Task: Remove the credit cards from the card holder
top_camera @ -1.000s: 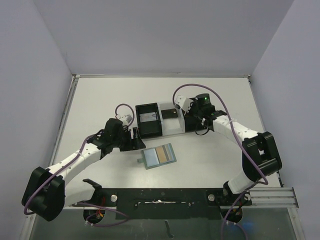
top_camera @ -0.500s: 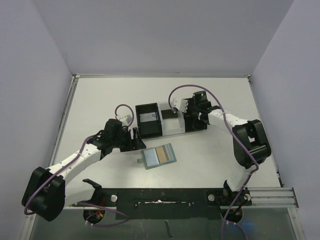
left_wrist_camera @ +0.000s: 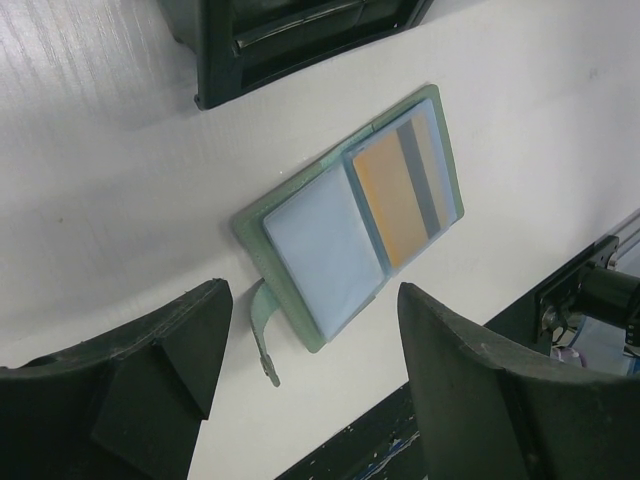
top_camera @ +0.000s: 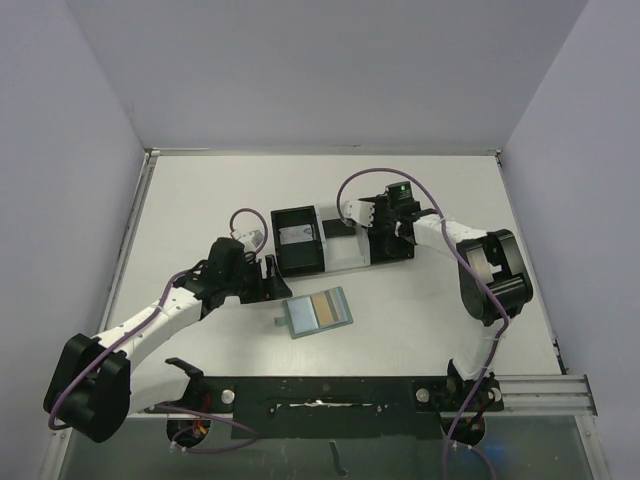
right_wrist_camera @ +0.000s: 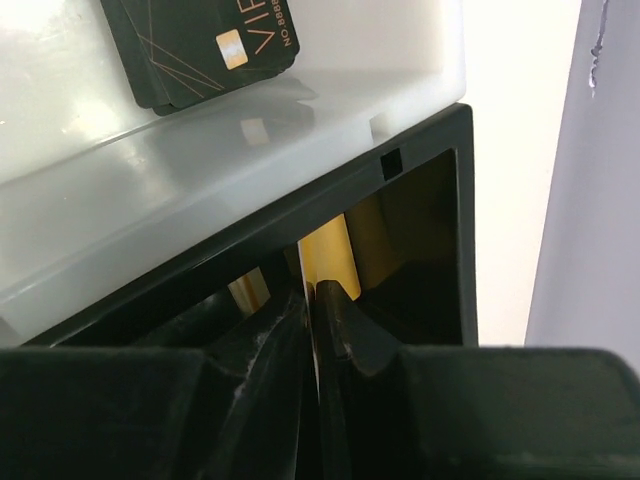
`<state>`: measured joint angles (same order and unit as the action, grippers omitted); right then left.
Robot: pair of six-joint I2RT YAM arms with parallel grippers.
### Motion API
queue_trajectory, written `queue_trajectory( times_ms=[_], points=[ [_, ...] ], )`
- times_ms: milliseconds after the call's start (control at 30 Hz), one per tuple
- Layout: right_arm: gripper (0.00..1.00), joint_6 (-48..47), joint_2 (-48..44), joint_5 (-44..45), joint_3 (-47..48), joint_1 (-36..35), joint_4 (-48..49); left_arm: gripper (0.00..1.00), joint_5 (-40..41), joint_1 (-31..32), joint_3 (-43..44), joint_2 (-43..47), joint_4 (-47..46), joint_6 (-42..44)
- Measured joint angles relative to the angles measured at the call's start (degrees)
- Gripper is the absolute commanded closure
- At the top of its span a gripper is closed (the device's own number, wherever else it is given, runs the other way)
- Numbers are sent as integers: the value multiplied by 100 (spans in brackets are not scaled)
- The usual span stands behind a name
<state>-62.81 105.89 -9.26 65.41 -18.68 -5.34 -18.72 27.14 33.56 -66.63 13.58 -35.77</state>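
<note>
Top external view: the left gripper [top_camera: 270, 280] sits just left of and a little behind the sage-green folding card holder [top_camera: 318, 311], which lies opened flat on the white desk [top_camera: 200, 200]. Neither has shifted over the last second. In the left wrist view that gripper's black fingers [left_wrist_camera: 160, 360] are spread wide and hold nothing. The card holder shows between them, with a bare pale blue-grey panel on one half. The other half has a gold-orange credit card [left_wrist_camera: 385, 200] and a grey card [left_wrist_camera: 420, 160] tucked in its pockets. A narrow green strap [left_wrist_camera: 262, 335] trails from the holder's near edge.

Directly behind the card holder stands a black square open-topped box [top_camera: 298, 240]. Behind and to the right of the card holder, a translucent white tray [top_camera: 345, 258] touches that box. A black card [top_camera: 340, 227] with a gold chip lies in the tray, in the same spot as before. Further right of the card holder, a second black box [top_camera: 392, 250] adjoins the tray.

The right gripper [top_camera: 385, 220] is over that second box, as it was a second ago. The right arm's elbow, which stuck out well to the right then, has folded in nearer the card holder. In the right wrist view its fingers [right_wrist_camera: 350, 335] are pressed together on a thin gold-yellow card [right_wrist_camera: 330, 260], seen edge-on inside the box.
</note>
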Motion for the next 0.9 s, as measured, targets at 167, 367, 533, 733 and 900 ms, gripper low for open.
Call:
queue_trajectory(
  times_ms=[167,367,533,733,900],
  points=[
    [79,-76,2,-133,15,76,-162,33,0,-15,0,-4,7,0],
    [61,-127,7,-192,33,149,-291,33,0,-20,0,-63,22,2],
    [59,-87,85,-195,179,177,-341,33,0,-22,0,-94,28,2],
    [58,122,85,-90,221,177,-293,33,-2,-24,0,-179,28,0],
    [55,579,48,48,221,177,-98,33,-17,-24,0,-190,26,-2]
  ],
)
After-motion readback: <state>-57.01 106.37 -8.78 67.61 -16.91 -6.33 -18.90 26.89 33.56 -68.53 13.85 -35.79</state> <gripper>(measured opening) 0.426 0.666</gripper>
